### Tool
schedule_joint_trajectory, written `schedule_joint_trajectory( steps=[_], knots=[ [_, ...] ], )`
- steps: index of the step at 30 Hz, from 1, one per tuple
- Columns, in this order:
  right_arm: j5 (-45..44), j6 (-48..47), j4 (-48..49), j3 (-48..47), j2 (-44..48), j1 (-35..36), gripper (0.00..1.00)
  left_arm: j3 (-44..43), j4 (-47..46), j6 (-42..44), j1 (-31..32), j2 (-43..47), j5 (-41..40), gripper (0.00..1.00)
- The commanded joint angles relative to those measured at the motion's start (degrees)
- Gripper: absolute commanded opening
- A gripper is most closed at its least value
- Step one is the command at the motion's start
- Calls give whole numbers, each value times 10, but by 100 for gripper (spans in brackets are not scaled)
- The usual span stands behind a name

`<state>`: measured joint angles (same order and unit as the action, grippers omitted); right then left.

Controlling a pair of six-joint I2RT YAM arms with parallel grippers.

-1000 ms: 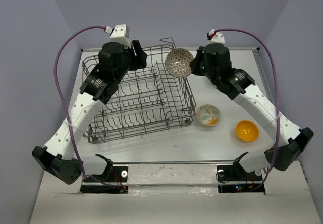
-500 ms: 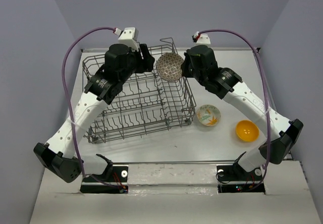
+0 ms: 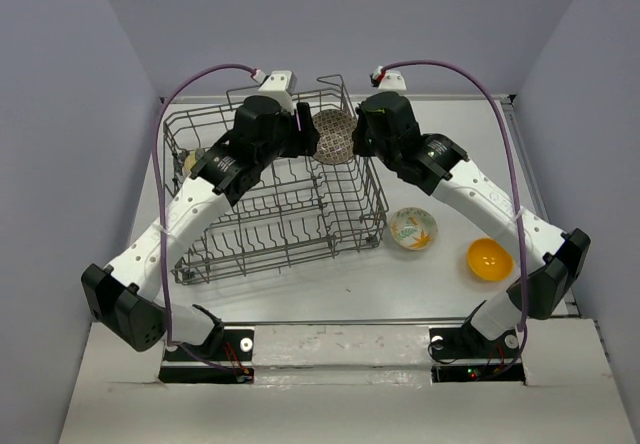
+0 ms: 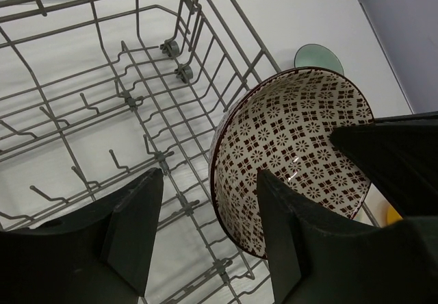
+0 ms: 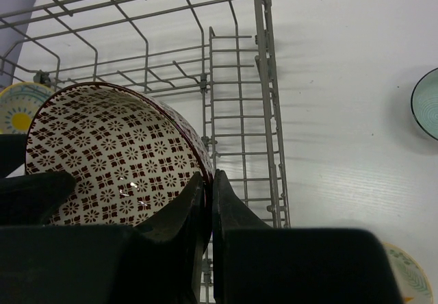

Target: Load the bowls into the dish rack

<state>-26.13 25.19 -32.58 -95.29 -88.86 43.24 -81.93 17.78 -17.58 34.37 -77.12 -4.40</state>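
Right wrist view shows our right gripper (image 5: 207,181) pinching the rim of the patterned bowl (image 5: 116,153), held over the rack (image 5: 267,112) below it; our left gripper (image 4: 209,179) gapes, that bowl just ahead of it.

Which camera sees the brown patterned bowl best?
The left wrist view: the patterned bowl is large in it, most of its inside showing. The right wrist view shows it partly behind the right gripper pinching its rim. From above it looks small, between the arms.

Bright, even light, sharp pictures; the dish rack (image 3: 280,214) casts faint shadows on the table (image 3: 400,274).
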Motion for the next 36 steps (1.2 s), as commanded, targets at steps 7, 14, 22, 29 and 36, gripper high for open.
schedule_joint_trajectory(
  steps=[7, 14, 22, 29, 36],
  knots=[
    [-17, -1, 64, -43, 13, 13, 1, 6, -28, -12, 16, -20, -13, 63],
    [-22, -5, 64, -39, 14, 13, 1, 1, -29, -13, 23, -26, -23, 50],
    [-17, -10, 64, -44, 9, 13, 1, -5, -25, -12, 32, -32, -39, 4],
    [-4, -15, 64, -46, 11, 13, 32, -10, -28, -18, 40, -27, -79, 0],
    [-28, -24, 65, -37, 35, 13, 64, -25, -36, -19, 40, -10, -121, 0]
  ],
)
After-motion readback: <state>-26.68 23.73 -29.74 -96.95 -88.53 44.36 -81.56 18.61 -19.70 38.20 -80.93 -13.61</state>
